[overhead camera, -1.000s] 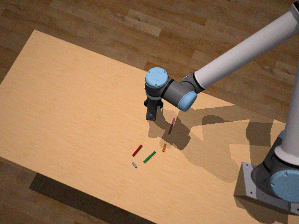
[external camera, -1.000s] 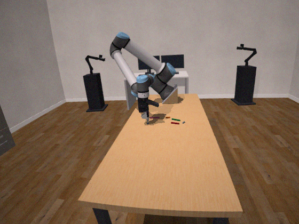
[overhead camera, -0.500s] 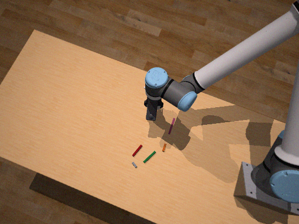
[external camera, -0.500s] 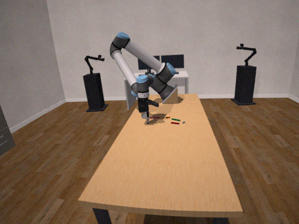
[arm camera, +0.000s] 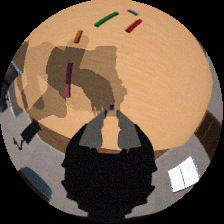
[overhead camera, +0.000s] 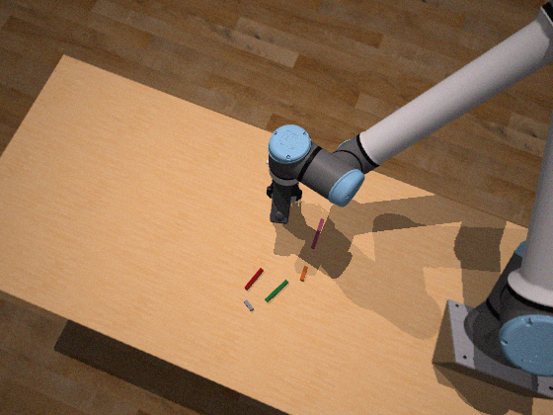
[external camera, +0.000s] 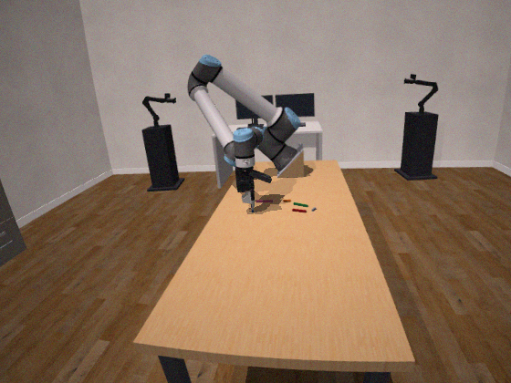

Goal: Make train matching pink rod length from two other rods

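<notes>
I count five rods lying apart: one pink [overhead camera: 318,233] [external camera: 264,201] [arm camera: 69,80], one orange [overhead camera: 303,274] [external camera: 286,201] [arm camera: 78,36], one green [overhead camera: 276,290] [external camera: 300,204] [arm camera: 106,19], one red [overhead camera: 254,279] [external camera: 299,211] [arm camera: 134,26], one grey [overhead camera: 249,305] [external camera: 314,209] [arm camera: 132,12]. One blue piece [arm camera: 111,107] sits at the claw's [external camera: 253,211] [arm camera: 112,113] narrowly parted tips; whether gripped, I can't tell.

No change — none visible.
</notes>
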Action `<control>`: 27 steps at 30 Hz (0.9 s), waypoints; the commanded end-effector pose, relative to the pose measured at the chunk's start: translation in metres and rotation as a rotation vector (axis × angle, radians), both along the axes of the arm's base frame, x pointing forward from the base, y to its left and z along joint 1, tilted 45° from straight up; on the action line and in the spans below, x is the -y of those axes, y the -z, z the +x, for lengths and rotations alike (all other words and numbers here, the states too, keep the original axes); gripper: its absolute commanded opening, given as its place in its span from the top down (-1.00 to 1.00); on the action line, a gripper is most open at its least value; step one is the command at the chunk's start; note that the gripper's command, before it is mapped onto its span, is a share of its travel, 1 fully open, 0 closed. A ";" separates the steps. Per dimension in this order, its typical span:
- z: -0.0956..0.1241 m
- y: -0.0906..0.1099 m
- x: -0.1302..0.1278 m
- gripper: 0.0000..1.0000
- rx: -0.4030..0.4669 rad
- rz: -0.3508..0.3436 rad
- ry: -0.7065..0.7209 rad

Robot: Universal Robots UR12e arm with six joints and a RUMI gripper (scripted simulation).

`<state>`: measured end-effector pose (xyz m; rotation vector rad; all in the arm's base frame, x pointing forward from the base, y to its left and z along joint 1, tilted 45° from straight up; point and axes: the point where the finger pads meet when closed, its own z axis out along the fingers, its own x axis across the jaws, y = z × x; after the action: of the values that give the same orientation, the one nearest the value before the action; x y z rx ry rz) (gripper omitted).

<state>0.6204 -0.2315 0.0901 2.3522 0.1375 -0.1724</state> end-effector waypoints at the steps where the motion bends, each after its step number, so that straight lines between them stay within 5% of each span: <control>1: 0.001 0.000 0.000 0.72 0.001 0.000 0.000; 27: -0.003 0.013 0.010 0.72 -0.004 0.002 0.001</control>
<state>0.6205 -0.2399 0.0826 2.3526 0.1345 -0.1731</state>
